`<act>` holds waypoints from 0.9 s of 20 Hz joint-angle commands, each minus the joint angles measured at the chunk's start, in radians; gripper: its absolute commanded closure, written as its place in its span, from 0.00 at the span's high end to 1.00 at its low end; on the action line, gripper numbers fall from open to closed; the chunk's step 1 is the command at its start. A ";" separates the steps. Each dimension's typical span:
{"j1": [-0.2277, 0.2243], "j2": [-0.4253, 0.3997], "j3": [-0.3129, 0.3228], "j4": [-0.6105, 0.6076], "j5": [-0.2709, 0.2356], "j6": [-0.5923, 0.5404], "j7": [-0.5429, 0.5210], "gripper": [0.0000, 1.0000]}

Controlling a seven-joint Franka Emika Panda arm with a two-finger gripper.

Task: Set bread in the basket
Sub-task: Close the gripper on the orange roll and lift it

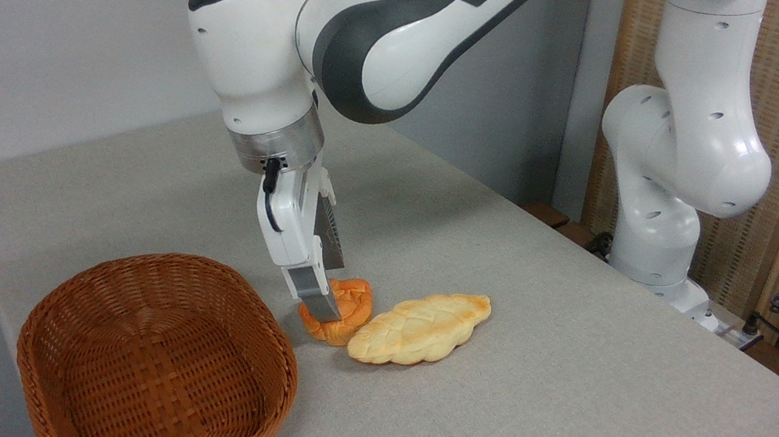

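Orange-brown bread sits on the grey desk, with your pincer down on it.
Its fingers are open at the bun; wicker basket lies lower left of the pincer, pale braided loaf just right, touching the bun.

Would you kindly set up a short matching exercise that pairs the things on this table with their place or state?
Things:
1. bread
2. basket
3. braided loaf
4. gripper

Places or states:
A. pale yellow, lying right of the bun and touching it
B. empty, at the near left of the table
C. down at the bun, fingers against its left side
D. orange-brown, between the basket and the loaf

Pairs: 1-D, 2-B, 3-A, 4-C
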 commanded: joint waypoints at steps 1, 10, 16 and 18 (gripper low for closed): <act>-0.008 -0.013 0.009 -0.017 0.000 -0.006 0.026 1.00; -0.008 -0.011 0.009 -0.017 0.054 -0.006 0.026 0.31; -0.008 -0.011 0.011 -0.017 0.054 -0.006 0.026 0.31; -0.008 -0.011 0.011 -0.017 0.054 -0.006 0.026 0.31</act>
